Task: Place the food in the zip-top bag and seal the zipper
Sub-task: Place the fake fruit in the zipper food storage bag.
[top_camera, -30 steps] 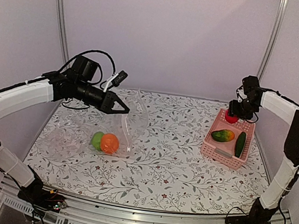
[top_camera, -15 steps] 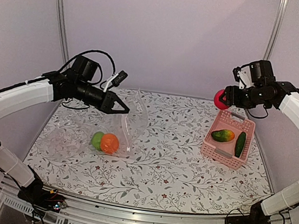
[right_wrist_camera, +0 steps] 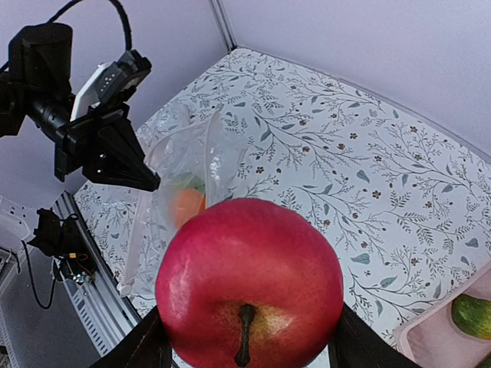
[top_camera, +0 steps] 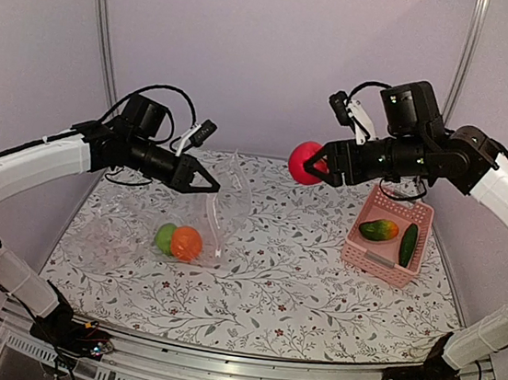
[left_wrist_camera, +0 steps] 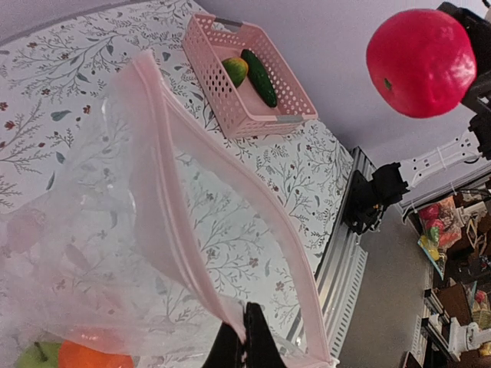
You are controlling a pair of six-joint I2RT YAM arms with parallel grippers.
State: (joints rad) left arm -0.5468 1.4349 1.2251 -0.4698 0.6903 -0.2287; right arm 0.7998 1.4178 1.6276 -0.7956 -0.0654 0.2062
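Right now my right gripper [top_camera: 320,167] is clamped around the red apple [top_camera: 306,162] and holds it in the air over the back middle of the table [top_camera: 316,290]. The zip-top bag [top_camera: 225,200] lies to the apple's left and lower down, on the table's left half, with its mouth facing right toward the fruit. My left gripper [top_camera: 207,182] is pinched tight on the zipper [left_wrist_camera: 173,215] and lifts the upper lip so the mouth gapes. The opening seems to run roughly back to front, so I judge the apple has to travel left and downward, across that line. The green apple [top_camera: 166,237] and the orange [top_camera: 186,243] sit touching inside the bag. The mango [top_camera: 378,229] and the cucumber [top_camera: 409,244] wait in the pink basket [top_camera: 380,261] by the right edge.
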